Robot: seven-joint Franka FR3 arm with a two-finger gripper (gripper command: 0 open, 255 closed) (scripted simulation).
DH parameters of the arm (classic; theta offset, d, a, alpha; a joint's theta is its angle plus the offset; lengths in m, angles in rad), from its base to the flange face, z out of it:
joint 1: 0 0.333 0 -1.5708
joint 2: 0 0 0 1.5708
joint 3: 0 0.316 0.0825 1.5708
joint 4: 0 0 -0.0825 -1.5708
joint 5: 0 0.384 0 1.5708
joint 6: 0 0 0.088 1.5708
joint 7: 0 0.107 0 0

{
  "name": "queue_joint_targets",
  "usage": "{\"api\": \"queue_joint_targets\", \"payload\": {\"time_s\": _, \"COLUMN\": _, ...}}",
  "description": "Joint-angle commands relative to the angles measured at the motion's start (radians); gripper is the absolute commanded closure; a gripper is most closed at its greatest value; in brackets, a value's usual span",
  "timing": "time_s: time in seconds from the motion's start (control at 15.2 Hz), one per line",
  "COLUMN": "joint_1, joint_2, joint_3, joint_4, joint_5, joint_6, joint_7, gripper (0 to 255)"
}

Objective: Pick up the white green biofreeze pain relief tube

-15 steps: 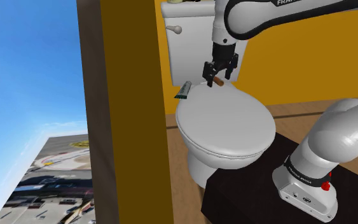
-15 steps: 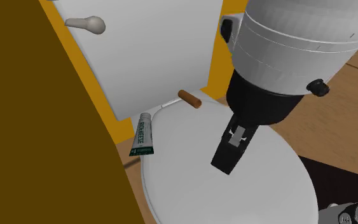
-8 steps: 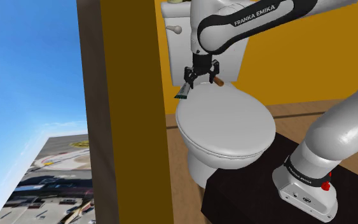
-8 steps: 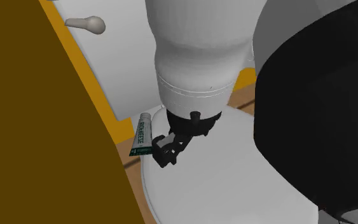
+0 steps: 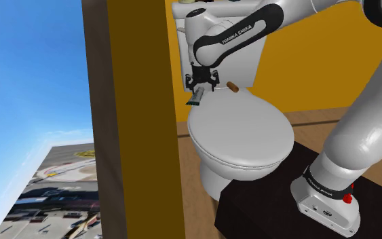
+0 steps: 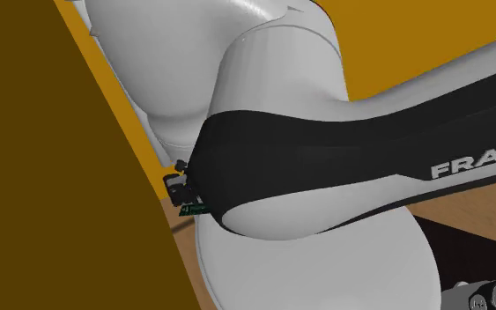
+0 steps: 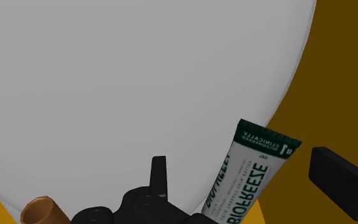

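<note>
The gripper [image 5: 200,85] is standing wide open, its two black fingers [image 7: 159,178] straddling the one white-and-green Biofreeze tube [image 7: 246,173] and seemingly not touching it, though the wrist view is cutting off the tube's lower part. The tube is lying at the rear edge of the white toilet lid [image 5: 240,132], its green end hanging past the rim, with one small brown cylinder [image 5: 233,87] resting nearby. Since half a second ago the gripper has been shifting toward the shoulder view's left, arriving over the tube
</note>
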Motion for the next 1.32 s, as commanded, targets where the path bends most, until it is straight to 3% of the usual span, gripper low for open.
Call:
{"api": "queue_joint_targets", "payload": {"time_s": 0.0, "joint_1": 0.002, "joint_2": 0.080, "joint_3": -0.009, "joint_4": 0.075, "joint_5": -0.052, "joint_6": -0.011, "joint_7": 0.089, "gripper": 0}}
{"api": "queue_joint_targets", "payload": {"time_s": 0.46, "joint_1": 0.036, "joint_2": 0.339, "joint_3": -0.086, "joint_4": 0.342, "joint_5": -0.175, "joint_6": -0.055, "joint_7": 0.319, "gripper": 0}}
{"api": "queue_joint_targets", "payload": {"time_s": 1.12, "joint_1": 0.043, "joint_2": 0.395, "joint_3": -0.102, "joint_4": 0.320, "joint_5": -0.207, "joint_6": 0.016, "joint_7": 0.360, "gripper": 0}}
{"api": "queue_joint_targets", "payload": {"time_s": 1.19, "joint_1": 0.043, "joint_2": 0.395, "joint_3": -0.102, "joint_4": 0.320, "joint_5": -0.207, "joint_6": 0.017, "joint_7": 0.359, "gripper": 255}}
{"api": "queue_joint_targets", "payload": {"time_s": 1.25, "joint_1": 0.043, "joint_2": 0.395, "joint_3": -0.102, "joint_4": 0.319, "joint_5": -0.207, "joint_6": 0.017, "joint_7": 0.360, "gripper": 255}}
